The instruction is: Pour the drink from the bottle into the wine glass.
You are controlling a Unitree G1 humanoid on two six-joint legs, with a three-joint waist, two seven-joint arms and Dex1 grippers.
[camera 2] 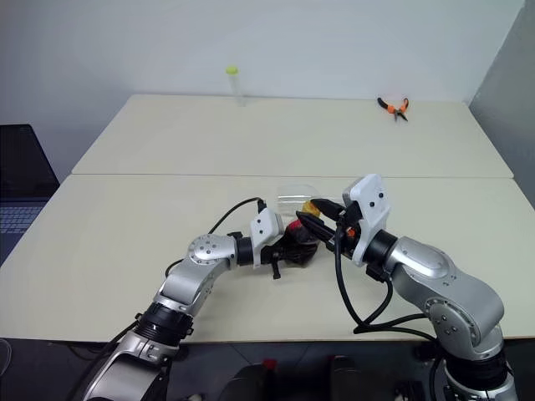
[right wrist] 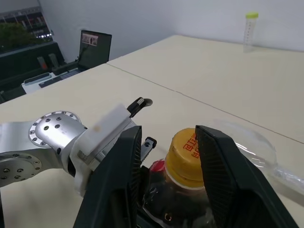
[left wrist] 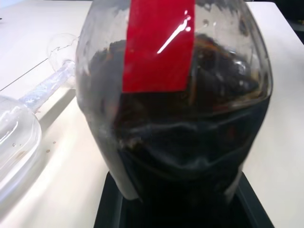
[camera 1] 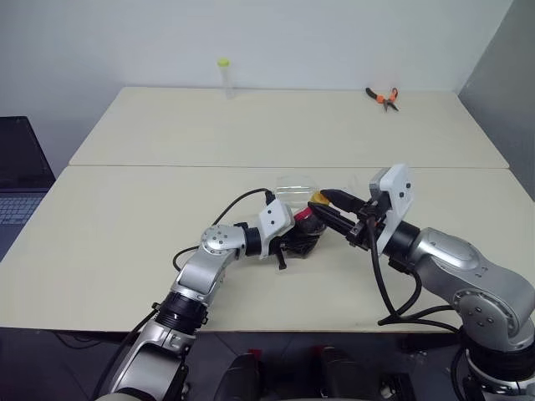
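we are holding the bottle [camera 1: 305,227] upright over the table [camera 1: 125,217] near the middle front, our left gripper [camera 1: 294,241] clamped on its dark lower body. our right gripper [right wrist: 167,142] is hanging with fingers parted either side of the yellow cap [right wrist: 188,154], not touching. the glass [camera 1: 297,188] is lying on its side just behind. the thin plastic will likely dent under squeeze, and the drink [left wrist: 190,156] makes it bottom-heavy; we judge the ridged cap the place to pinch, firmly

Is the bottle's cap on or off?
On. The yellow cap sits on the bottle neck, between the right gripper's spread fingers.
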